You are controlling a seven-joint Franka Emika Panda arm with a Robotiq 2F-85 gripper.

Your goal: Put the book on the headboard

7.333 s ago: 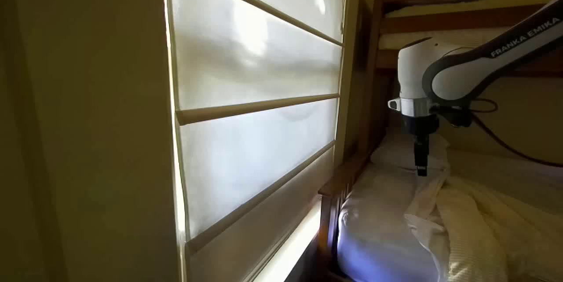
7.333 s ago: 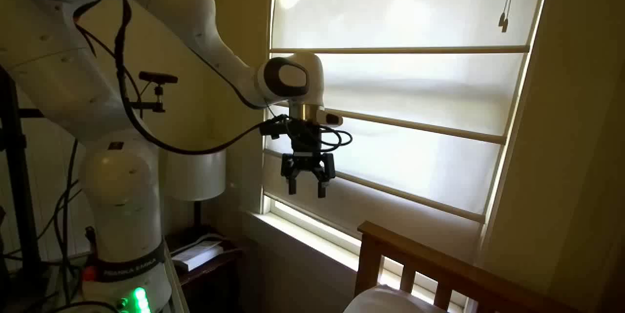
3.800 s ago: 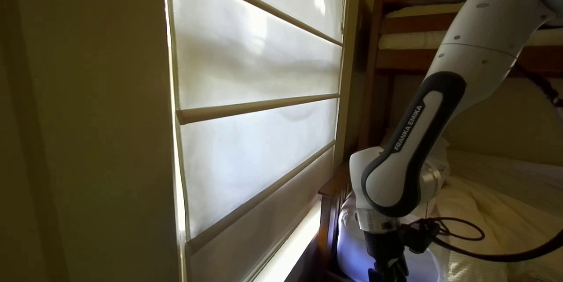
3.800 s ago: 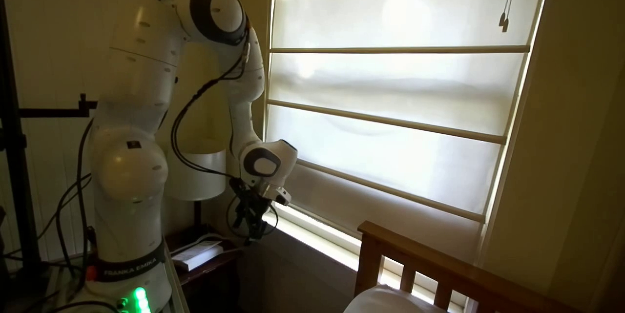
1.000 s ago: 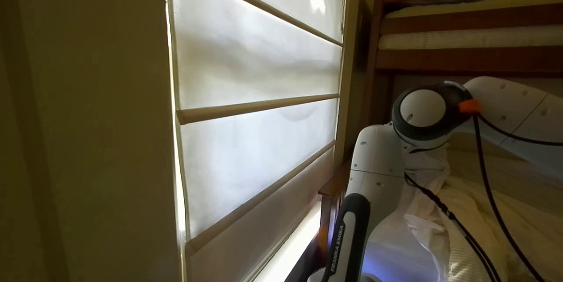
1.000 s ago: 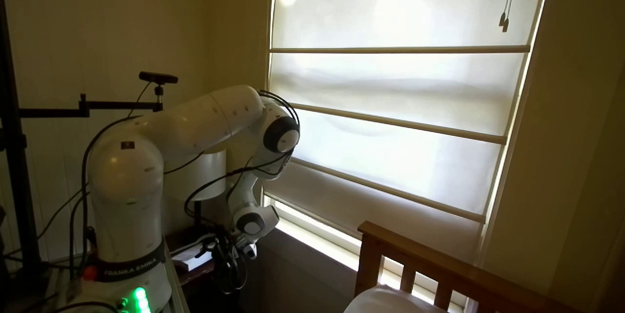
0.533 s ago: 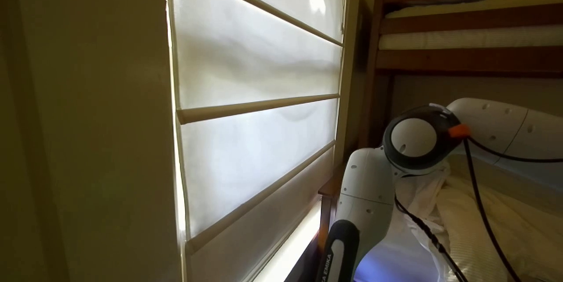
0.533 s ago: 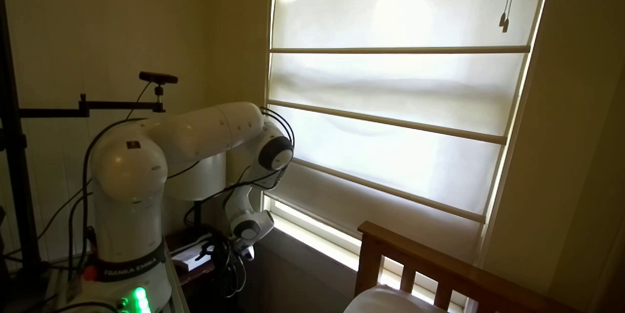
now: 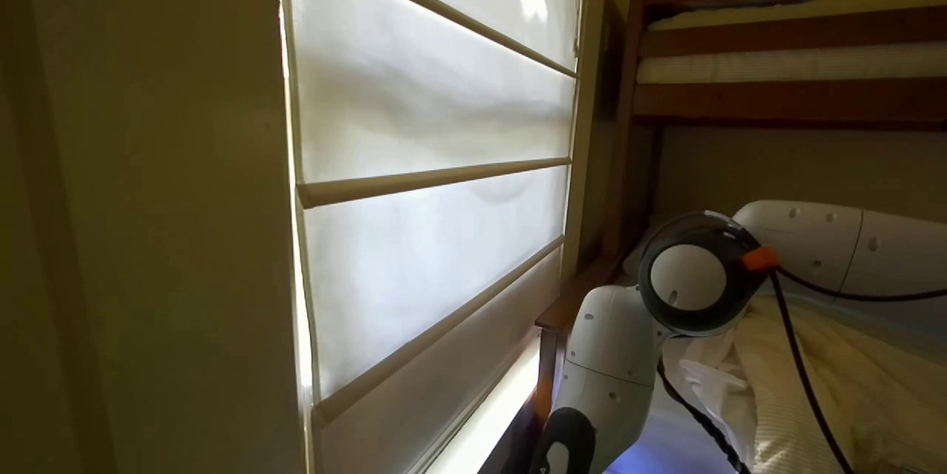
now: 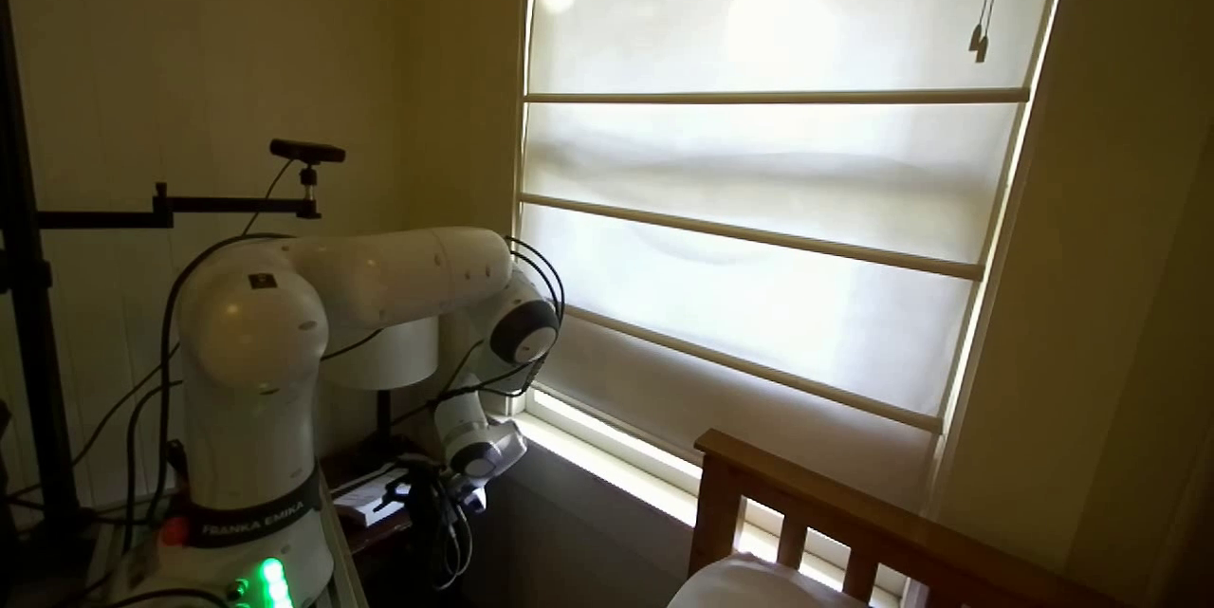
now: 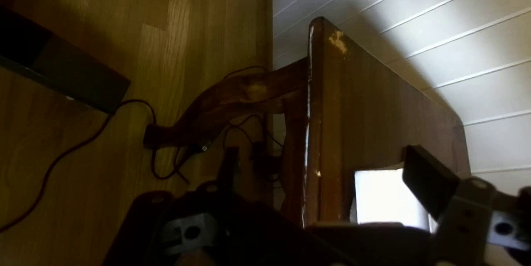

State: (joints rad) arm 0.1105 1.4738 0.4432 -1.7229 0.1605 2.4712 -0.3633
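Observation:
The white book point(image 10: 357, 507) lies on the dark wooden nightstand point(image 11: 373, 108), partly hidden behind the gripper in an exterior view. In the wrist view the book point(image 11: 377, 195) is overexposed, so no cover marks show. My gripper point(image 11: 322, 154) is open and empty, its fingers wide apart. The right finger point(image 11: 429, 179) overlaps the book's right side in that view; the left finger stands out past the nightstand's edge. The gripper point(image 10: 403, 489) is tilted beside the nightstand in an exterior view. The brown headboard point(image 10: 854, 504) also shows in an exterior view point(image 9: 562, 311); nothing lies on its visible top edge.
A lamp with a white shade point(image 10: 403, 352) stands on the nightstand behind the arm. The window blind point(image 10: 759, 172) and sill are beside the arm. Cables hang by the wrist. A dark box point(image 11: 70, 62) and cords are on the floor. White bedding point(image 10: 759, 584) lies by the headboard.
The arm has swung from near the headboard down to the nightstand and folded low. In the last second the elbow has sunk further and the gripper has shifted slightly left towards the book.

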